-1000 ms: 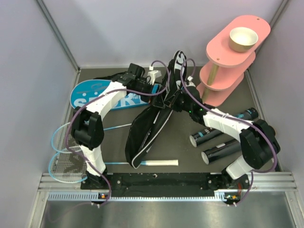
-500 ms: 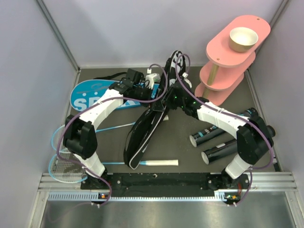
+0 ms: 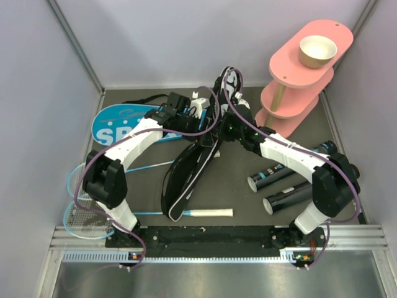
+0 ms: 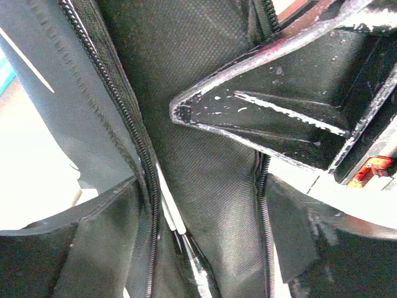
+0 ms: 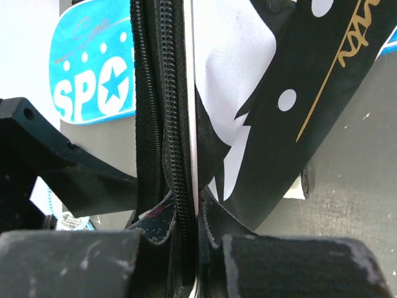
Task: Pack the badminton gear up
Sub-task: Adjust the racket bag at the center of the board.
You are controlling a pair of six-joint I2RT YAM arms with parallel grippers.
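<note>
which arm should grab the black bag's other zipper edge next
Left, probably: the open left tool sits at the zipper opening of the black fabric racket bag, while the right tool is shut on one zipper edge.

The table bears a blue bag, black bag, tubes, rackets, pink stand.
</note>
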